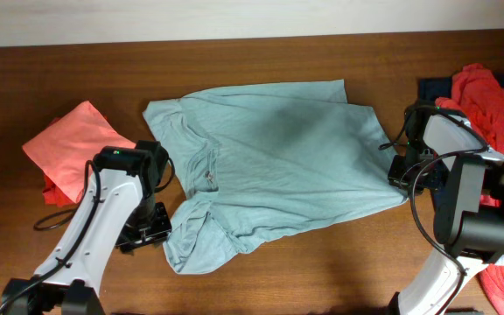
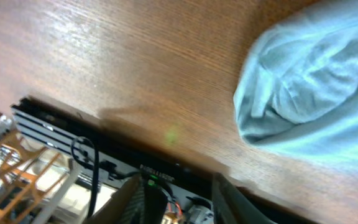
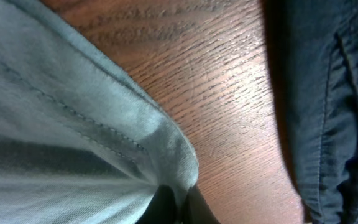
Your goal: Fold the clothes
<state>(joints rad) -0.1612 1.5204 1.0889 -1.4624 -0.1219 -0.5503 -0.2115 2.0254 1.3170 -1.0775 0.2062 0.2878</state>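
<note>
The clothes lie on a wooden table [image 1: 322, 262]. A large pale grey-blue shirt [image 1: 269, 166] is spread across the middle. My right gripper [image 1: 398, 171] is at its right edge. In the right wrist view the right gripper [image 3: 180, 202] is shut on a bunched hem of the shirt [image 3: 73, 143]. My left gripper [image 1: 150, 234] hovers just left of the shirt's lower-left sleeve [image 1: 195, 241]. In the left wrist view the left gripper [image 2: 188, 200] is open with nothing between its fingers [image 2: 143, 200], and the rumpled sleeve [image 2: 309, 81] lies ahead to the right.
A coral-red garment [image 1: 68, 149] lies at the left, behind my left arm. Orange-red garments [image 1: 497, 105] and a dark navy one [image 1: 436, 87] are heaped at the right edge, and the navy fabric [image 3: 328, 93] is close beside my right gripper. The table's front edge [image 2: 73, 134] shows near the left gripper.
</note>
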